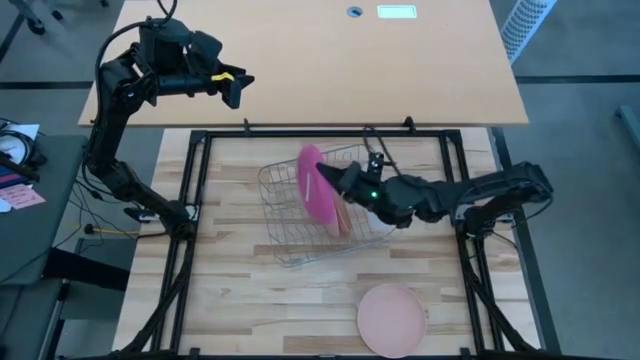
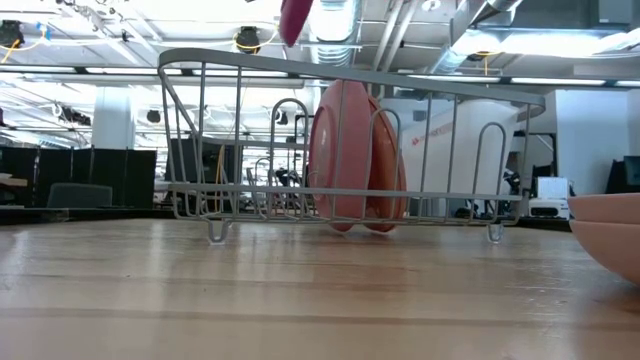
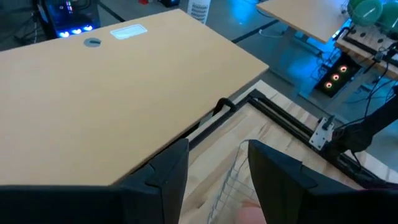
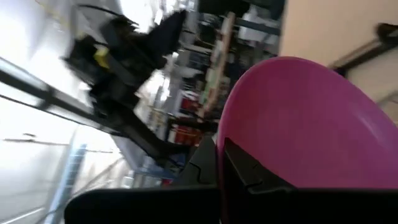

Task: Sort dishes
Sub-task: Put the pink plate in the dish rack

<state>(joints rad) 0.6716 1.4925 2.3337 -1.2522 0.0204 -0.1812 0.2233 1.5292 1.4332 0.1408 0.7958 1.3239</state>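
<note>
Magenta plate [image 1: 318,190] — above wire rack [image 1: 285,215]

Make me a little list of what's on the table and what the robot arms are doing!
rack: wire rack in the middle of the table
plates in rack: two salmon plates standing on edge
right gripper: right gripper shut on the magenta plate, holding it on edge above the rack
left gripper: left gripper open, empty, raised beyond the table's far left corner
loose plate: pink plate lying flat near the table's front edge
</note>
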